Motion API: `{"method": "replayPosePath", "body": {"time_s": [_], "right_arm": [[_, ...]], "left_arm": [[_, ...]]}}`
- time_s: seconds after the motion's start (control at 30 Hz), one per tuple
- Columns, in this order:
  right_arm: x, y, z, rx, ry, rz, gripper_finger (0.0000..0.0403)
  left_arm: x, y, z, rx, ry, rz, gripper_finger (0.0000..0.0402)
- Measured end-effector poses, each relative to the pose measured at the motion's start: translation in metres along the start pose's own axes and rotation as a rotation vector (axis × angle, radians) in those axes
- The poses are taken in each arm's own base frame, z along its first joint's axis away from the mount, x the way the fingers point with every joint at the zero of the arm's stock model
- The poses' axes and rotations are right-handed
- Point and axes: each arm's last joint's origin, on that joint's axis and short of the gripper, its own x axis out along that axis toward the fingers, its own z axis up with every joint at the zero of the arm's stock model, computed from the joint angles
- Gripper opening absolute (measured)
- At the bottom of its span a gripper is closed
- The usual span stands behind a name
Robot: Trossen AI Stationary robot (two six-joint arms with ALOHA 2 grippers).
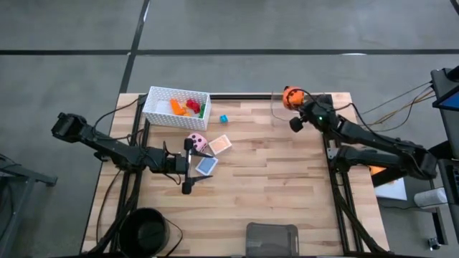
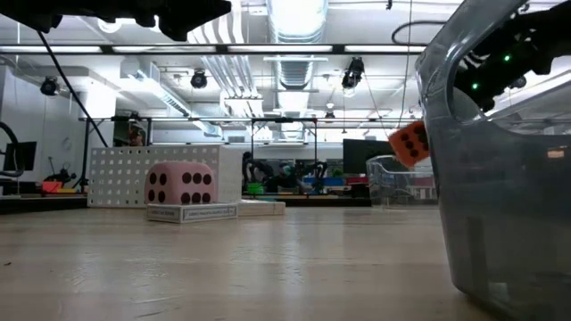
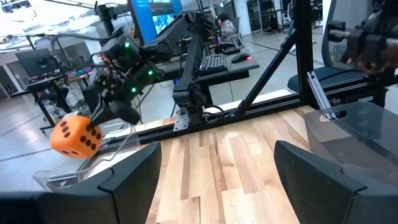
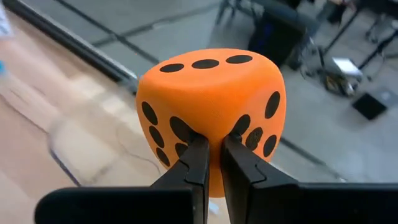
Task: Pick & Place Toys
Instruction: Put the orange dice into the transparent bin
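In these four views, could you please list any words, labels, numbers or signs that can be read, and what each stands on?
No words, brands or numerals can be read in any view.
Orange die, gripped by the right gripper: black pips only, three on its top face.
Pink die: dark pips only, six on the face seen in the low view.
Monitors in the room behind: too blurred to read.

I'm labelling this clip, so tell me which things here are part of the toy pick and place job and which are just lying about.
Part of the job:
orange die, held in the right gripper
pink die
peach card
blue card
teal brick
bricks in the white basket

Just lying about:
grey tray
black round container
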Motion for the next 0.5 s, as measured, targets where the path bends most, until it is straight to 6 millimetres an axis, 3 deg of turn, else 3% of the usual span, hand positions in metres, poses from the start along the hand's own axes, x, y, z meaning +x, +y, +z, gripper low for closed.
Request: {"method": "replayPosePath", "body": {"time_s": [0.5], "right_arm": [[0.031, 0.011, -0.024, -0.071, 0.228, -0.022, 0.0022]], "left_arm": [[0.0, 0.0, -0.001, 0.004, 0.011, -0.002, 0.0312]]}}
